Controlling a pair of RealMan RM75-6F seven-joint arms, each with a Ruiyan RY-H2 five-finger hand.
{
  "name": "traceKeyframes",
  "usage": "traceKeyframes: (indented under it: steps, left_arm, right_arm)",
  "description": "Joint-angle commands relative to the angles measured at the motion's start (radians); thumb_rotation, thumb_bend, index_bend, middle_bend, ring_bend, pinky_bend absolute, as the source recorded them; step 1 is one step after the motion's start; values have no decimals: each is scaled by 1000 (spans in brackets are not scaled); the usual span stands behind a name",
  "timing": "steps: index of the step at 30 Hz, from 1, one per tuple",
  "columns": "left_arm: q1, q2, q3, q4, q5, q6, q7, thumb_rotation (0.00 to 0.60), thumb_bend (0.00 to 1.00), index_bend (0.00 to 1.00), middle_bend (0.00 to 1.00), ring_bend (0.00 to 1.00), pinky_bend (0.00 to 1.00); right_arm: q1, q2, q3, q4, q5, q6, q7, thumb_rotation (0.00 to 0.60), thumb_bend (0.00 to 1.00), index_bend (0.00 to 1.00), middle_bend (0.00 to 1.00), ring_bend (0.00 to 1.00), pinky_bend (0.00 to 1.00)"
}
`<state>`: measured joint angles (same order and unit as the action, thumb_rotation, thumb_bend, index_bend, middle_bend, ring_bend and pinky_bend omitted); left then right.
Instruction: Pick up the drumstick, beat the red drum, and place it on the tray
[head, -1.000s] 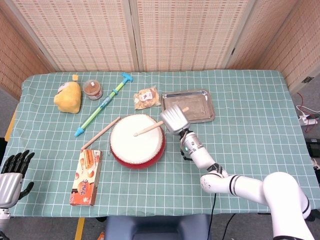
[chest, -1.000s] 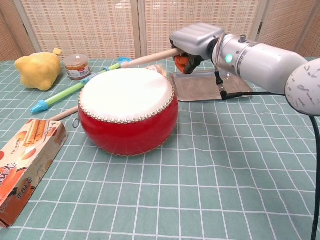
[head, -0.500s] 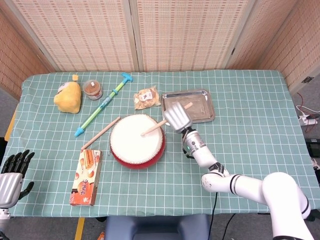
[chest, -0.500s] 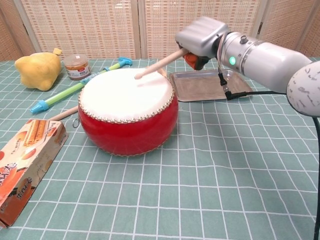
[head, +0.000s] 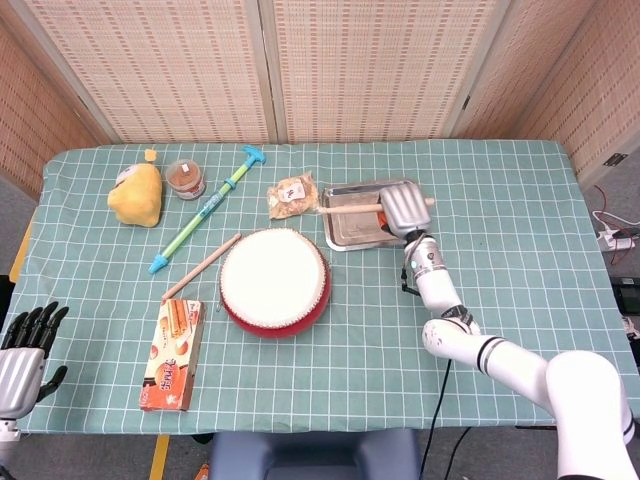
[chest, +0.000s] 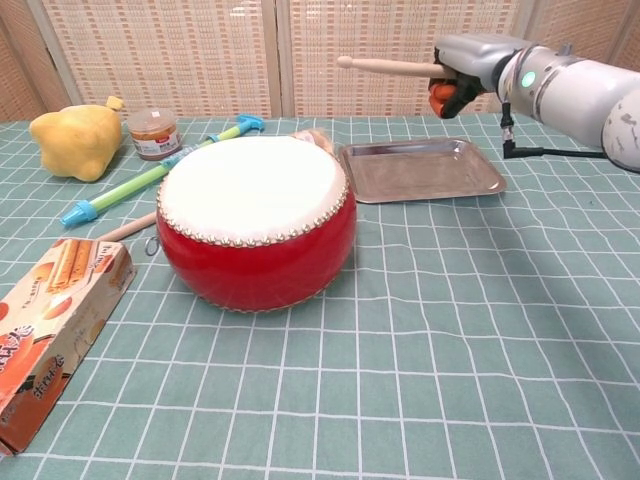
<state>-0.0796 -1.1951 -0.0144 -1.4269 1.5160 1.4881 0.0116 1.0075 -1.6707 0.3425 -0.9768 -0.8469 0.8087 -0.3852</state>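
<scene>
A: Where is the drumstick (chest: 388, 67) now?

B: Clamped in the right hand (chest: 468, 62), held roughly level in the air above the metal tray (chest: 478, 183). In the head view its tip lies over the tray's left edge and its butt pokes out past the hand on the far side.

A: And a moment back?

B: Half a second ago the tip was down on the white skin of the red drum (chest: 255, 224); a second ago it was raised above it. Since then the arm has swung right and lifted, carrying the stick clear of the drum altogether. The drum itself hasn't shifted.

A: So the beating is over?

B: I'd judge so. The carry to the tray looks nearly done; what's left is lowering the stick and letting go. The stick looks about as long as the tray is wide, so it may need angling to settle inside the rim rather than across it.

A: The other hand?

B: The left hand (head: 22, 350) sits at the bench's near-left corner, fingers apart, holding nothing.

A: Anything nearby to mind?

B: A second drumstick (head: 202, 267) lies on the bench left of the drum, a snack packet (head: 293, 195) just left of the tray. Neither is in the way.
</scene>
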Motion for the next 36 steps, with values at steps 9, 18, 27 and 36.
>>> traceKeyframes:
  steps: [9,18,27,36]
  left_arm:
    - [4,6,1,-18,-3,0,13,600,254,0,0,0,0]
    - [4,7,0,-18,-12,-9,15,600,255,0,0,0,0]
    - [5,8,-1,-18,-21,-16,17,600,254,0,0,0,0]
    - [6,9,-2,-21,-26,-19,20,600,253,0,0,0,0]
  right_arm:
    - [52,-168,24,388,-30,-190,208,600,623,782,701,646,738]
    - [87,-255,39,596,-71,-283,322,600,496,577,492,420,531]
    - [109,-302,57,715,-108,-343,428,600,381,352,340,267,353]
    - [120,-326,68,783,-138,-375,488,600,230,125,203,128,222]
